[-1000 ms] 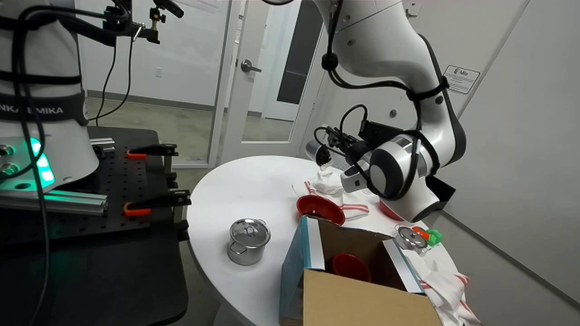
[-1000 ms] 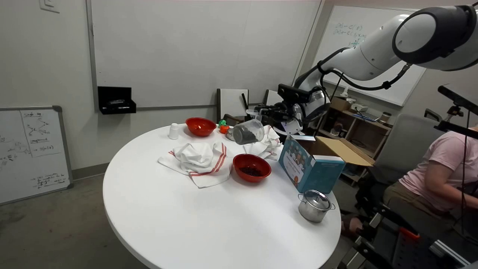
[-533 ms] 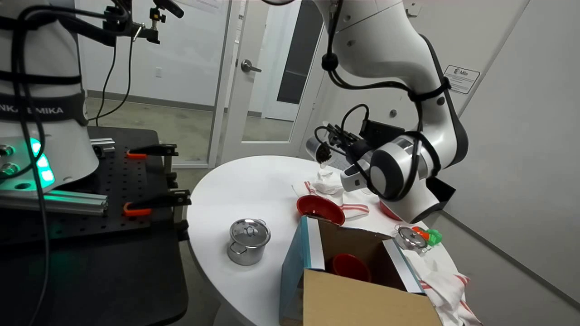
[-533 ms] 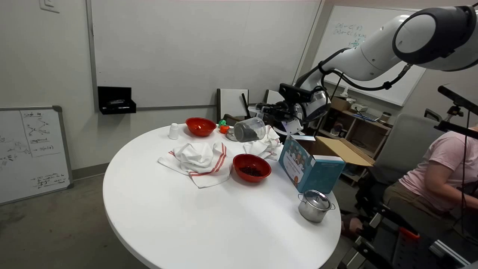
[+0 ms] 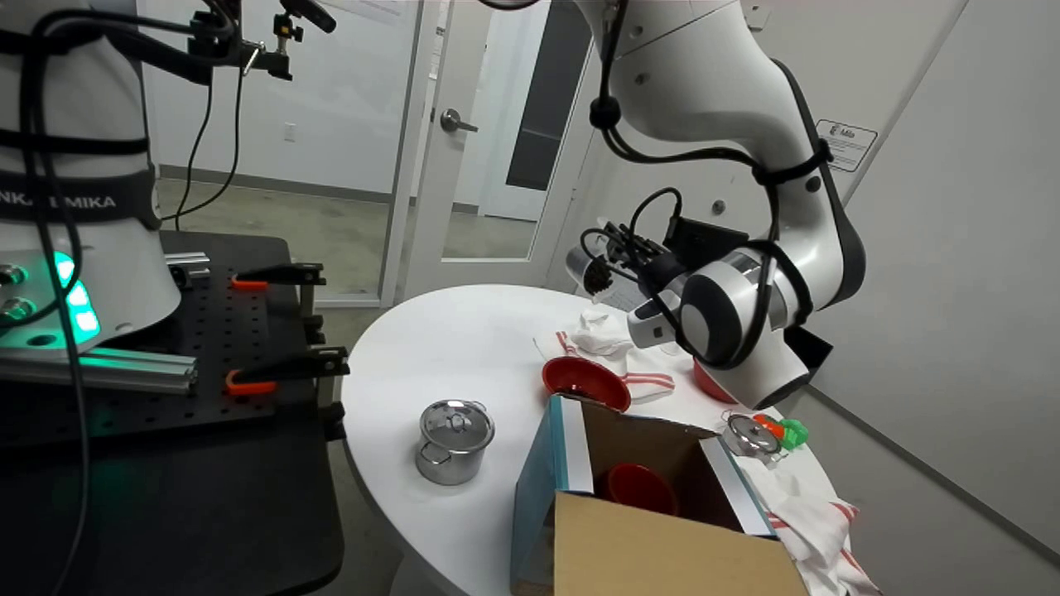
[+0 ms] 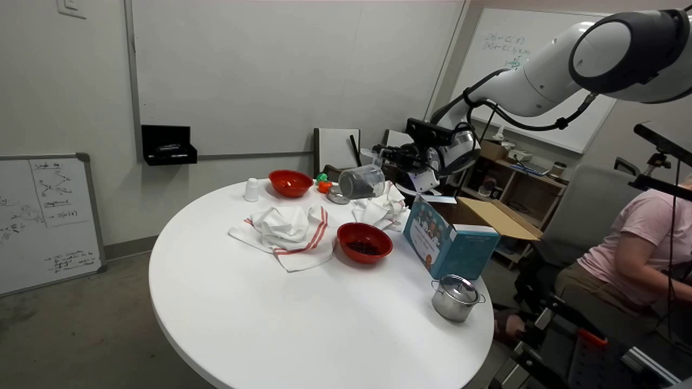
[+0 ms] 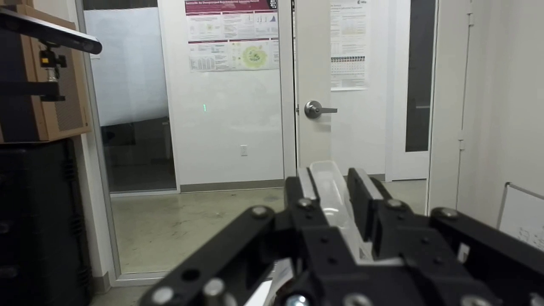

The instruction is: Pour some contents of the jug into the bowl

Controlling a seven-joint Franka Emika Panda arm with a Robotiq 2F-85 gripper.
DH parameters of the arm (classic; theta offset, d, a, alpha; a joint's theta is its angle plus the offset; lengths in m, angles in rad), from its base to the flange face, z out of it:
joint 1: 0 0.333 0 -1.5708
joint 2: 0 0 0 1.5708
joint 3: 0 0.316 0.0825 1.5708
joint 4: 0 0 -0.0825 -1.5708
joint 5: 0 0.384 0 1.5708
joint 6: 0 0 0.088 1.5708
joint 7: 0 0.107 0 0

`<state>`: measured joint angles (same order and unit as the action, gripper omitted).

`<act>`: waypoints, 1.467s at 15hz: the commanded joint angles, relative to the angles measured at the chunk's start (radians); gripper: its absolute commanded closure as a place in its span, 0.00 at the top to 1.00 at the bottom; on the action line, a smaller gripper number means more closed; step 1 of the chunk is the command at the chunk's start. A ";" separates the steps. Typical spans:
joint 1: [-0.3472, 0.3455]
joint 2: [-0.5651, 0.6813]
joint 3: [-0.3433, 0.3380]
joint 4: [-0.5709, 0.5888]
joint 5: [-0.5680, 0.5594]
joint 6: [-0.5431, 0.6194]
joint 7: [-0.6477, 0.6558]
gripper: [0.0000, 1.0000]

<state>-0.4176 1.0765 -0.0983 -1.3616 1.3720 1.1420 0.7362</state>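
The jug [image 6: 370,181], a clear plastic vessel with a greyish look, hangs tipped on its side above the table in both exterior views. Dark contents show inside the jug [image 5: 577,261]. My gripper [image 6: 380,154] is shut on its translucent handle [image 7: 333,199], which runs between the two pads in the wrist view. Lower down, the red bowl [image 6: 368,259] rests on the table with dark bits in its bottom. In an exterior view the jug appears above and behind this bowl [image 5: 584,368]; whether it is straight over it I cannot tell.
Beside the bowl stands an open blue box [image 6: 454,254] with a red vessel [image 5: 642,488] inside. A lidded metal pot [image 6: 457,302], striped cloths [image 6: 286,227], another red bowl [image 6: 291,183], a white shaker [image 6: 252,190] and an orange-green toy [image 6: 324,186] share the table.
The jug and gripper have risen a little and shifted slightly to the right. The jug's tilt has changed somewhat, and its dark contents show less. Bowl and table items have stayed put.
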 commanded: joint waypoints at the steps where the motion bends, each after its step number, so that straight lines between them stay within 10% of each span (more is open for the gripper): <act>1: -0.007 0.018 -0.006 0.028 0.031 -0.044 0.017 0.06; 22: 0.137 -0.057 -0.054 -0.034 -0.030 0.122 0.025 0.06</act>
<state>-0.3262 1.0651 -0.1276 -1.3607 1.3626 1.2060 0.7384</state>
